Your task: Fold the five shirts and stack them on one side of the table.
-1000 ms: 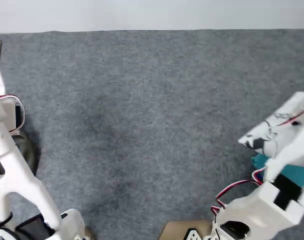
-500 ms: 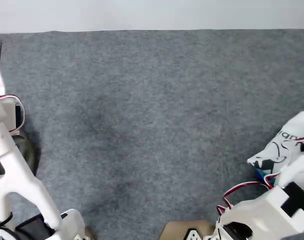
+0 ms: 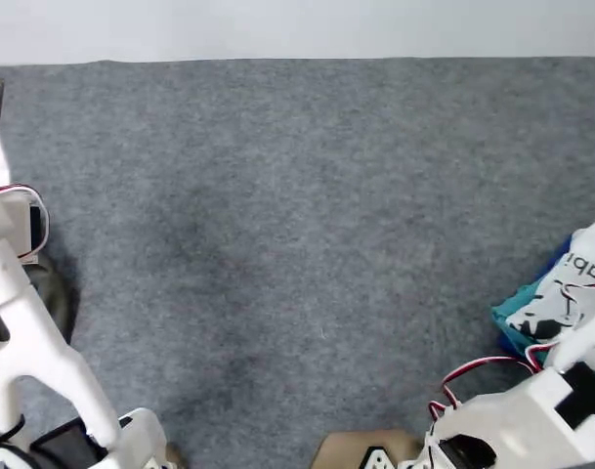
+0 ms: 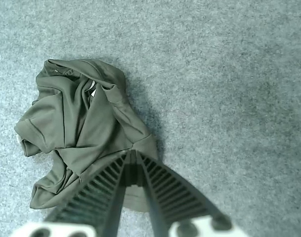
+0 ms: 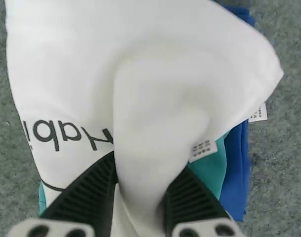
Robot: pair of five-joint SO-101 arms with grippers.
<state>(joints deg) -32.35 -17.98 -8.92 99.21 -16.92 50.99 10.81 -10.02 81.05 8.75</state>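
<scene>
Right jaws pinching white shirt, over teal shirt and blue shirt, at 4 o'clock on counter. Left jaws pressed together above crumpled olive shirt. Judged: two stacked, third arriving, olive unfolded.

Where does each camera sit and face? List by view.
High view: fixed overhead, looking down on the grey table; left arm and right arm at lower corners.
Left wrist view: on that arm, looking past the left gripper at an olive shirt.
Right wrist view: on that arm, looking past the right gripper clamping the white shirt.
Shared: the white shirt, in high and right wrist views.
</scene>
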